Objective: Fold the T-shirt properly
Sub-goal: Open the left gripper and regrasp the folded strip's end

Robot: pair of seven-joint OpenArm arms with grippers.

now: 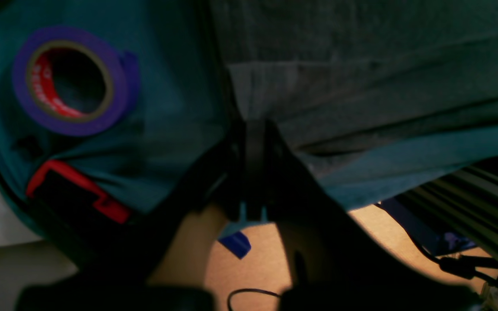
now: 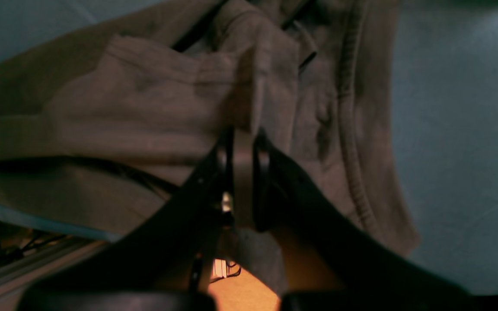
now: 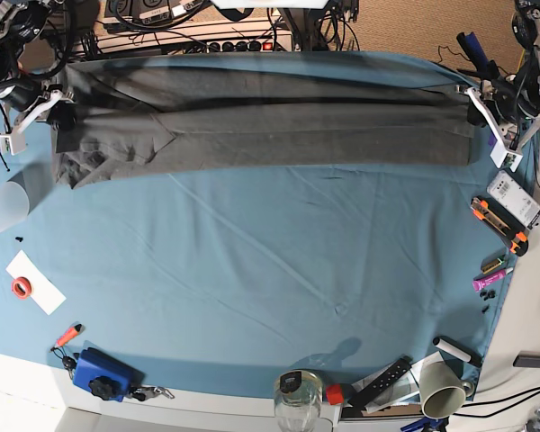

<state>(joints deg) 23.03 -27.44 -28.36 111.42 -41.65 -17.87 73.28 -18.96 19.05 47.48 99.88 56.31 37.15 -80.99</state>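
Each hand, left hand (image 1: pixel 255 129) and right hand (image 2: pixel 242 138), is clenched on opposite ends of the T-shirt (image 3: pixel 252 121), stretching it flat along the bench's (image 3: pixel 252 288) far edge for folding.

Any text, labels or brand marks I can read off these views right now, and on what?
None can be read.
Roll of purple tape: white print on its red inner core, too blurred to read.
Grey box at the table edge: no legible label at this size.
T-shirt: no print in view.
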